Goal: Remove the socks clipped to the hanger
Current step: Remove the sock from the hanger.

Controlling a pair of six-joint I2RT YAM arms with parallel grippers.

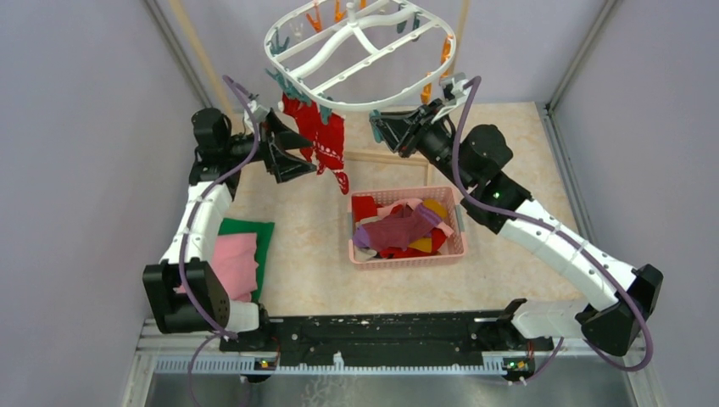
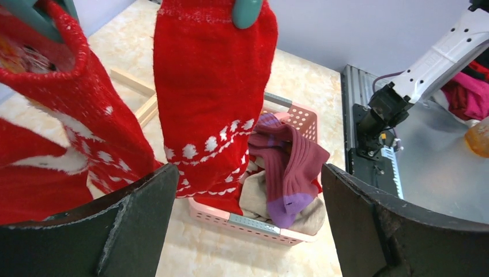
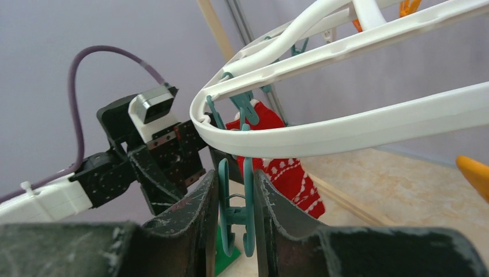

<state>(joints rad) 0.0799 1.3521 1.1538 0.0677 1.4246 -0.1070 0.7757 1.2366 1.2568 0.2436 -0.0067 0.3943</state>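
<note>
Red socks [image 2: 213, 86] hang before spread left claw [image 2: 248, 173]; right claw [image 3: 235, 179] pinches teal clip [image 3: 248, 202].

Two arms of like build. Left arm [image 1: 199, 225] and right arm [image 1: 560, 246]: rounded white link shells between black joint housings, the right one bearing a small green light [image 1: 496, 195]. A purple cable [image 1: 188, 254] loops outside each arm. Left gripper [image 1: 298, 154] and right gripper [image 3: 233, 190]: black wedge-shaped fingers [image 2: 138, 225], their faces scuffed grey. Black wrist bracket [image 3: 173, 147] dotted with small screws, under a silver camera block [image 3: 153, 104]. Both bases share a black rail [image 1: 381, 335].
</note>
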